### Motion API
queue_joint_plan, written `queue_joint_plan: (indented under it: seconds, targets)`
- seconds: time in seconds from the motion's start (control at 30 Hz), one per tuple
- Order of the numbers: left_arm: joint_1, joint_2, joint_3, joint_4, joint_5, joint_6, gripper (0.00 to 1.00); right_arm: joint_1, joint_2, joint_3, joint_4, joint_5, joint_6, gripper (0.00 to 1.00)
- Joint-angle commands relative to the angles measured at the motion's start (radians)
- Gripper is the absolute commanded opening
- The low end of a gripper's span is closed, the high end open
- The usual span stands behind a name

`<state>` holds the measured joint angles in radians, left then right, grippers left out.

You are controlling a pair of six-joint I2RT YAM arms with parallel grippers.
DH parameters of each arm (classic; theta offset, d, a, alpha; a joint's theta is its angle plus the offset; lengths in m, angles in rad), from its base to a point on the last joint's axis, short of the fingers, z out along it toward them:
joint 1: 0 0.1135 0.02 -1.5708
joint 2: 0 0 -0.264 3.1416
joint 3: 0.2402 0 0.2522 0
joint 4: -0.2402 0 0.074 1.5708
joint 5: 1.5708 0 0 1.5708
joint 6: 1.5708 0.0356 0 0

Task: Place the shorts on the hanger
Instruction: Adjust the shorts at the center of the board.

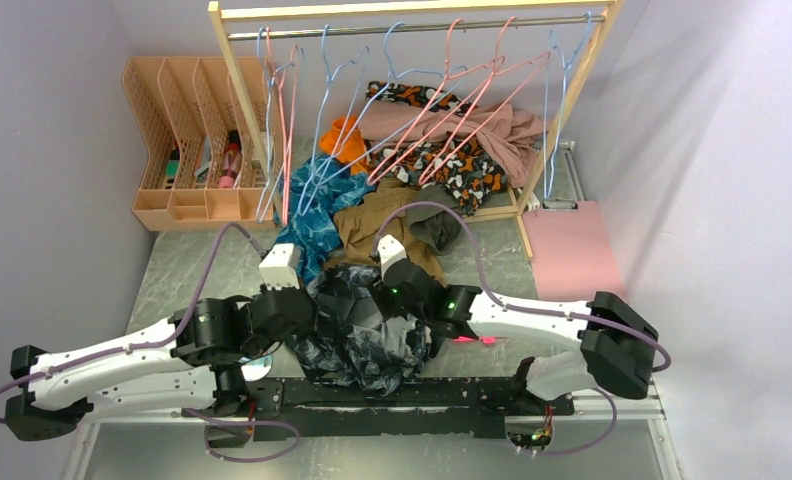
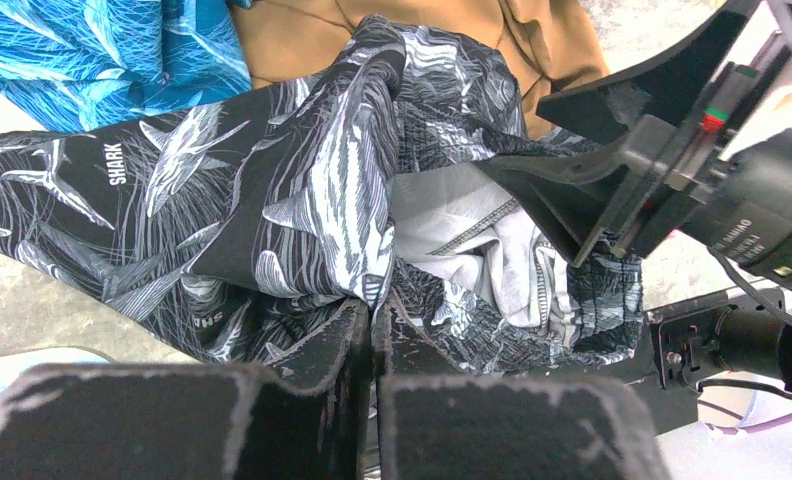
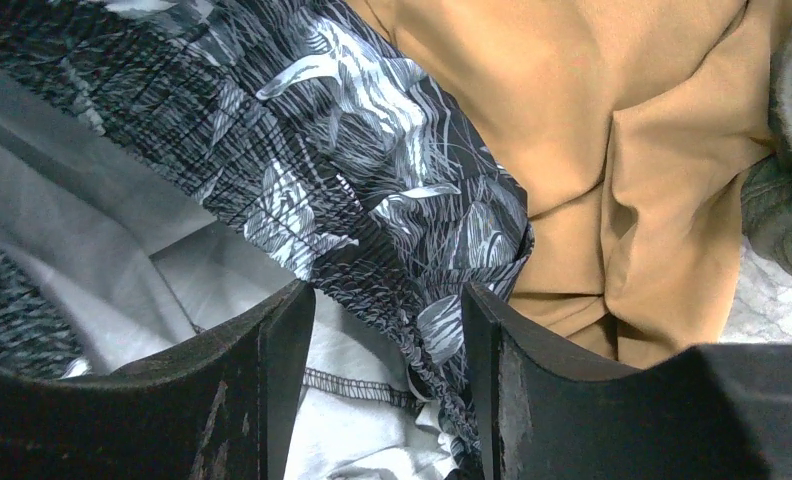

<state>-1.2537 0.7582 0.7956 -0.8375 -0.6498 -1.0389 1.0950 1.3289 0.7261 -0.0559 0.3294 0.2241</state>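
The shorts (image 1: 362,340), dark with a pale grey print and a white lining, lie crumpled on the table between both arms. My left gripper (image 1: 304,308) is shut on a fold of the shorts (image 2: 272,200), pinching cloth between its fingertips in the left wrist view (image 2: 374,312). My right gripper (image 1: 400,298) is open, with its jaws astride the gathered waistband (image 3: 352,200) in the right wrist view (image 3: 387,300). Its black fingers (image 2: 612,190) also show in the left wrist view. Light-blue wire hangers (image 1: 324,60) hang on the rail at the back. No drawstring shows.
A teal-blue patterned garment (image 1: 317,225) and a brown garment (image 1: 382,225) lie just beyond the shorts. Pink hangers (image 1: 452,90) and more clothes hang or lie under the wooden rack (image 1: 412,10). A peach file organizer (image 1: 187,140) stands back left. A pink board (image 1: 572,245) lies at the right.
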Motion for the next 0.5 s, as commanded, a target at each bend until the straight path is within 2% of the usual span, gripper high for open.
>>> queue_joint_plan:
  seconds: [0.0,0.1,0.17,0.4,0.47]
  targets:
    - [0.003,-0.018,0.034,0.025,0.012,0.018,0.07,0.002,0.045,0.040,0.063,0.056,-0.015,0.59]
    - [0.004,-0.022,0.032,0.026,0.020,0.023,0.07,0.002,0.070,0.046,0.085,0.058,-0.021,0.56]
    - [0.004,-0.022,0.034,0.025,0.025,0.027,0.07,0.004,0.091,0.059,0.083,0.059,-0.025,0.50]
    - [0.004,-0.032,0.046,0.016,0.031,0.034,0.07,0.005,0.101,0.100,0.043,0.072,-0.035,0.21]
    - [0.004,-0.035,0.056,0.014,0.032,0.040,0.07,0.003,0.079,0.110,0.012,0.076,-0.042,0.09]
